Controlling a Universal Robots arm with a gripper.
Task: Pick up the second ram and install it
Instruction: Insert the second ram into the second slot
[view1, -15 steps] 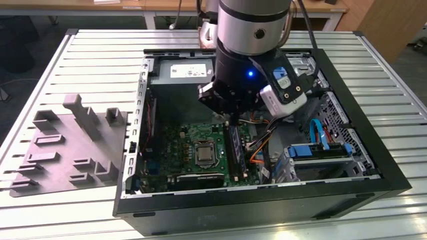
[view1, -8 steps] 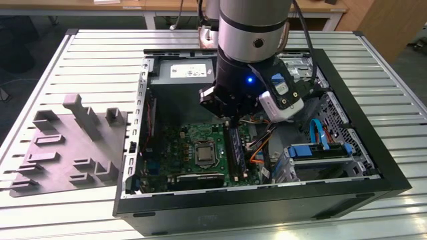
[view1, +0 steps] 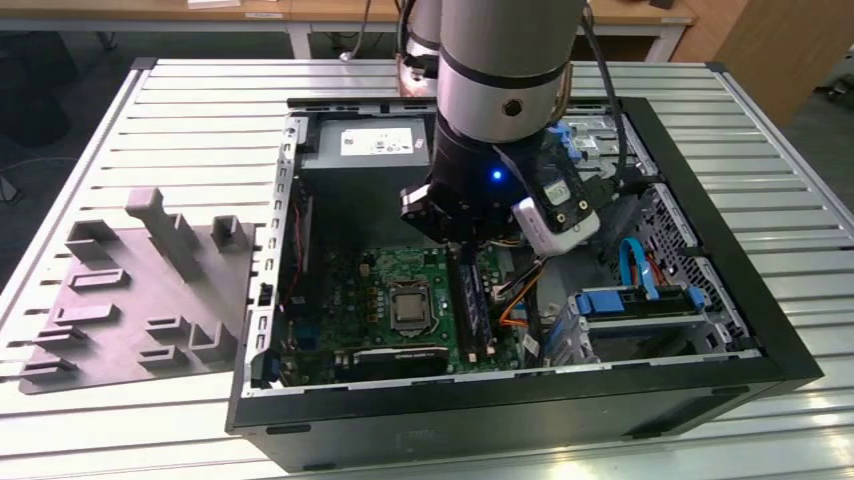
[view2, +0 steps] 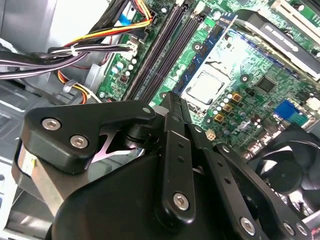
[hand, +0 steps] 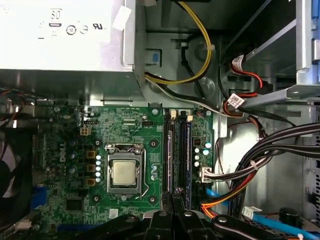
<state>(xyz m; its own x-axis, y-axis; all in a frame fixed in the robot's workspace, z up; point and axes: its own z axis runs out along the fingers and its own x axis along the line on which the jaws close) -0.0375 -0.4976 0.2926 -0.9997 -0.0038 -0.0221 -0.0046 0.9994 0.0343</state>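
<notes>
Seating seems the step in hand: in the exterior view the second ram stands in its slot at three o'clock of the processor, the gripper just above it with fingers drawn narrow, so pressing home calls for square, even force.

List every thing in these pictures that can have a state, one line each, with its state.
computer case: lying flat, side open.
pincer: shut, tips low over the motherboard.
second ram: upright in a motherboard slot under the pincer; whether it is latched cannot be told.
processor: bare, no cooler on it.
holder tray: lying flat beside the case.
</notes>
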